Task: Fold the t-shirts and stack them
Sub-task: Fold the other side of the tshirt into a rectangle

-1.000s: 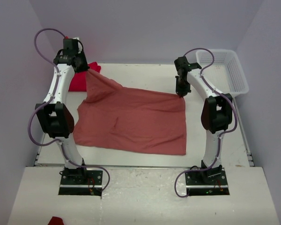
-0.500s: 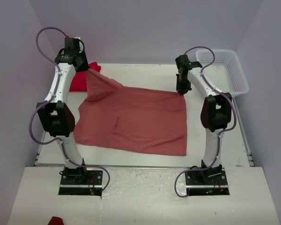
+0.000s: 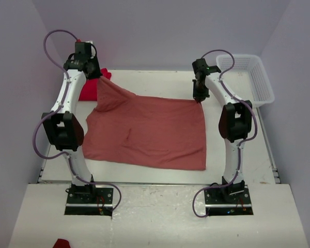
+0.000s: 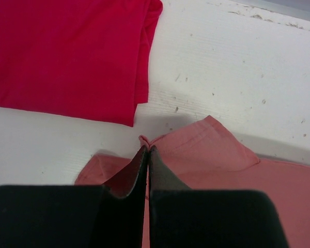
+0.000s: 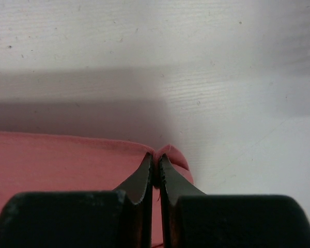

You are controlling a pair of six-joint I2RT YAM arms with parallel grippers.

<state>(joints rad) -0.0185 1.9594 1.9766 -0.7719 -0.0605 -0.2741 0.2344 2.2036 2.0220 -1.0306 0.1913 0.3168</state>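
From the top external camera, the salmon-pink t-shirt lies spread over the middle of the white table, its near edge flat and close to the table's front. Its far left corner is lifted off the surface and pinched in the left gripper, so the cloth rises in a creased peak toward that arm. The right gripper is clamped on the far right corner, which is held up clear of the tabletop. The red t-shirt lies at the far left of the table, partly hidden behind the left arm and just beside the raised pink corner. A white mesh basket stands at the far right, well apart from both shirts.

In the left wrist view, the left gripper has its jaws pressed together on a fold of the salmon-pink t-shirt, a small tip of hem showing past the fingertips. The red t-shirt lies flat on the table beyond, apart from the pink cloth.

In the right wrist view, the right gripper is closed tight on the hemmed corner of the salmon-pink t-shirt, with bare table beyond it.
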